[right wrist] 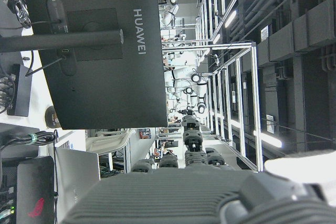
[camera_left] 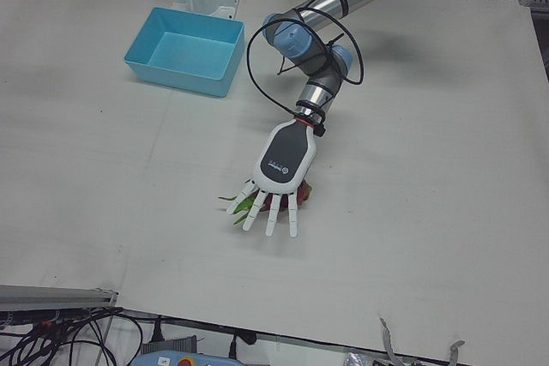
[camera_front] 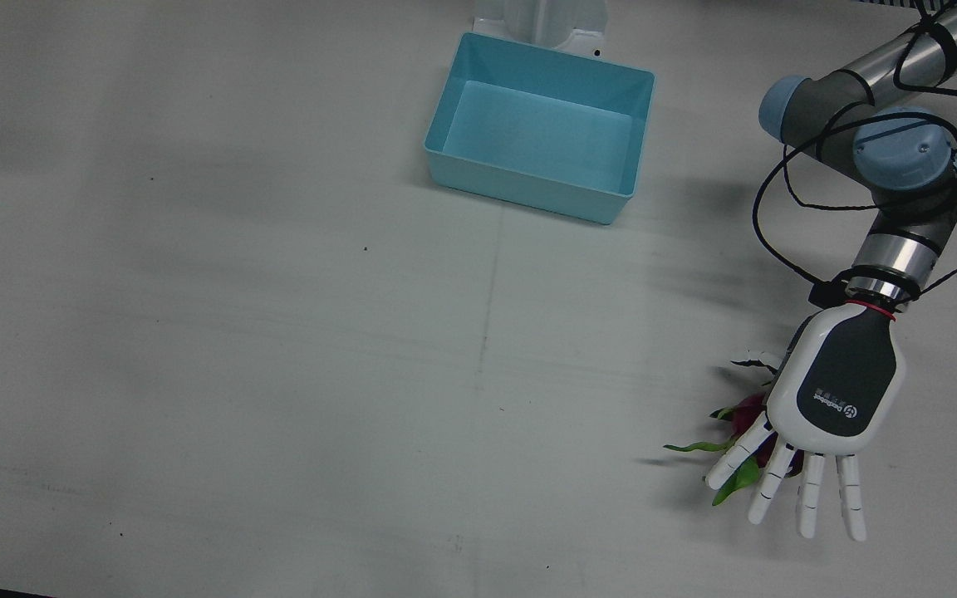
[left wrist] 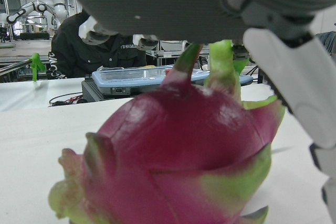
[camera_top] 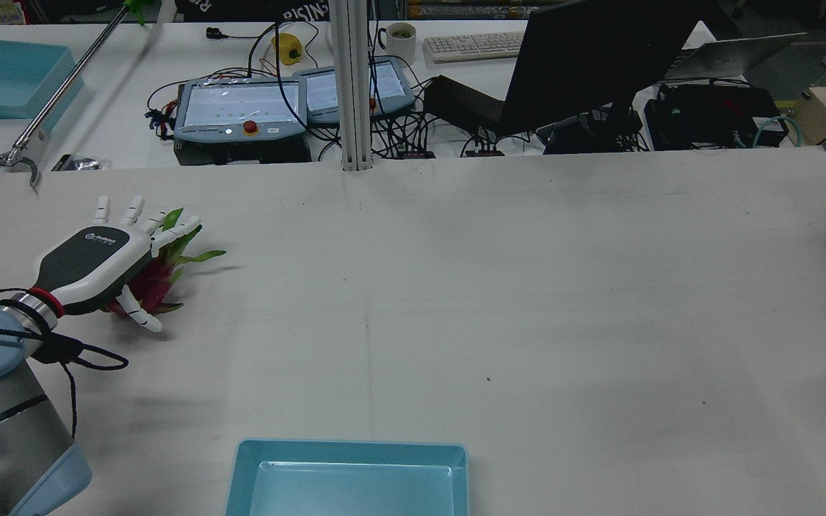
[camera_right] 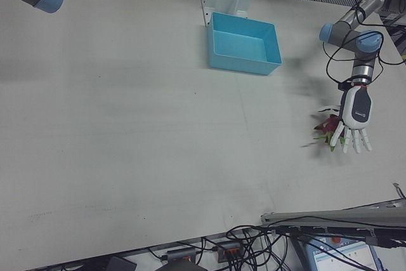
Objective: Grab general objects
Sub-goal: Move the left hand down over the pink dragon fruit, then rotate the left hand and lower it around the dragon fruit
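Underneath left hand (left wrist: pixel 210 3): dragon fruit (left wrist: pixel 178 156).

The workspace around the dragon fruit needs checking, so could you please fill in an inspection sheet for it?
Surface: white table, a few dark specks, otherwise bare.
Job's things: dragon fruit lying on the table under the left hand; blue bin empty.
Clutter: nothing seen on the table.
Hands: left hand spread over the fruit, fingers apart, not closed; right hand not seen in the outside views.
Cables: black cable looped along the left arm.
Surroundings: monitor, teach pendants, keyboard behind the table.
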Available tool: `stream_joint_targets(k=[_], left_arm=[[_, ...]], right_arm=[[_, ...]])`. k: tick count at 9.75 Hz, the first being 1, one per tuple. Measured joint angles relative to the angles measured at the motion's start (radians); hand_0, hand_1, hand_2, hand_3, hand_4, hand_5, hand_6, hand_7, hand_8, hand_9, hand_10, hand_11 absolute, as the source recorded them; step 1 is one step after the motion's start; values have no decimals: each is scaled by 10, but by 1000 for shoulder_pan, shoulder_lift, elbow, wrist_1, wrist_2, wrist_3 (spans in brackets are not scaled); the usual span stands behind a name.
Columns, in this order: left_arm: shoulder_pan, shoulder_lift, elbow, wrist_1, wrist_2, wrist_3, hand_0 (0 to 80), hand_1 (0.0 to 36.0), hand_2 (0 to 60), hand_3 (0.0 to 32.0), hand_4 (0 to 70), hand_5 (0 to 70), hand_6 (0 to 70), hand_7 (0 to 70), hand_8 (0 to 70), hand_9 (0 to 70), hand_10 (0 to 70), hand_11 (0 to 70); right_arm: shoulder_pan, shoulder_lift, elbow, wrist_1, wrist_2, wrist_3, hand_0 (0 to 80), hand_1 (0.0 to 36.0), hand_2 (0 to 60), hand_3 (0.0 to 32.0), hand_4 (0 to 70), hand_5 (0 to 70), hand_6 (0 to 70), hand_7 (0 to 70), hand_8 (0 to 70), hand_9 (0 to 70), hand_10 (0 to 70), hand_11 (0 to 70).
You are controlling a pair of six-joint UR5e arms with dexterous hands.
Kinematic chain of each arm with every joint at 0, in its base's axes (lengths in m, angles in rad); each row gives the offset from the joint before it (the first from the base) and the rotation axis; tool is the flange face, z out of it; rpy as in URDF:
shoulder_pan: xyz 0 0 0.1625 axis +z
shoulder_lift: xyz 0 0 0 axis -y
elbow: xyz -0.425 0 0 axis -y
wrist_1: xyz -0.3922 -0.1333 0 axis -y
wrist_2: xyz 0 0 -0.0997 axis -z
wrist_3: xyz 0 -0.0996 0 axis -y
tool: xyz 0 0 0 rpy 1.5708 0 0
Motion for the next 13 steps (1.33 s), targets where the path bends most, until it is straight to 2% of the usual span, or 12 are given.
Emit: stream_joint_targets(k=[1, 2, 3, 4, 5, 7, 8, 9, 10, 11, 13], left_arm=[[0, 0, 0, -7, -5, 15, 488, 209, 289, 320, 0, 51, 0, 183, 82, 22, 125, 201], [1, 0, 2, -17, -11, 30, 491, 212, 323, 250, 0, 83, 13, 239, 112, 33, 192, 298], [2, -1, 11, -33, -16, 47, 487, 201, 336, 128, 0, 109, 71, 308, 146, 67, 266, 401], [3, -2, 26, -54, -19, 60, 482, 182, 347, 14, 13, 143, 141, 379, 202, 139, 370, 534], [3, -3, 44, -75, -20, 68, 476, 164, 348, 0, 48, 173, 193, 433, 253, 208, 473, 677], [3, -4, 60, -95, -21, 73, 470, 122, 313, 0, 99, 242, 322, 547, 400, 401, 700, 700], [3, -3, 63, -99, -21, 74, 470, 103, 299, 0, 111, 292, 390, 611, 479, 506, 700, 700], [2, -3, 62, -102, -21, 74, 473, 85, 289, 0, 124, 356, 472, 694, 580, 641, 700, 700], [1, -3, 61, -103, -21, 74, 477, 70, 271, 0, 151, 410, 542, 700, 692, 700, 700, 700], [1, -3, 59, -104, -21, 74, 478, 56, 266, 0, 197, 457, 613, 700, 700, 700, 700, 700], [1, -4, 56, -104, -21, 72, 472, 25, 254, 0, 295, 504, 700, 700, 700, 700, 700, 700]], right_arm=[[0, 0, 0, 0, 0, 0, 0, 0, 0, 0, 0, 0, 0, 0, 0, 0, 0, 0], [0, 0, 0, 0, 0, 0, 0, 0, 0, 0, 0, 0, 0, 0, 0, 0, 0, 0], [0, 0, 0, 0, 0, 0, 0, 0, 0, 0, 0, 0, 0, 0, 0, 0, 0, 0], [0, 0, 0, 0, 0, 0, 0, 0, 0, 0, 0, 0, 0, 0, 0, 0, 0, 0], [0, 0, 0, 0, 0, 0, 0, 0, 0, 0, 0, 0, 0, 0, 0, 0, 0, 0], [0, 0, 0, 0, 0, 0, 0, 0, 0, 0, 0, 0, 0, 0, 0, 0, 0, 0], [0, 0, 0, 0, 0, 0, 0, 0, 0, 0, 0, 0, 0, 0, 0, 0, 0, 0], [0, 0, 0, 0, 0, 0, 0, 0, 0, 0, 0, 0, 0, 0, 0, 0, 0, 0], [0, 0, 0, 0, 0, 0, 0, 0, 0, 0, 0, 0, 0, 0, 0, 0, 0, 0], [0, 0, 0, 0, 0, 0, 0, 0, 0, 0, 0, 0, 0, 0, 0, 0, 0, 0], [0, 0, 0, 0, 0, 0, 0, 0, 0, 0, 0, 0, 0, 0, 0, 0, 0, 0]])
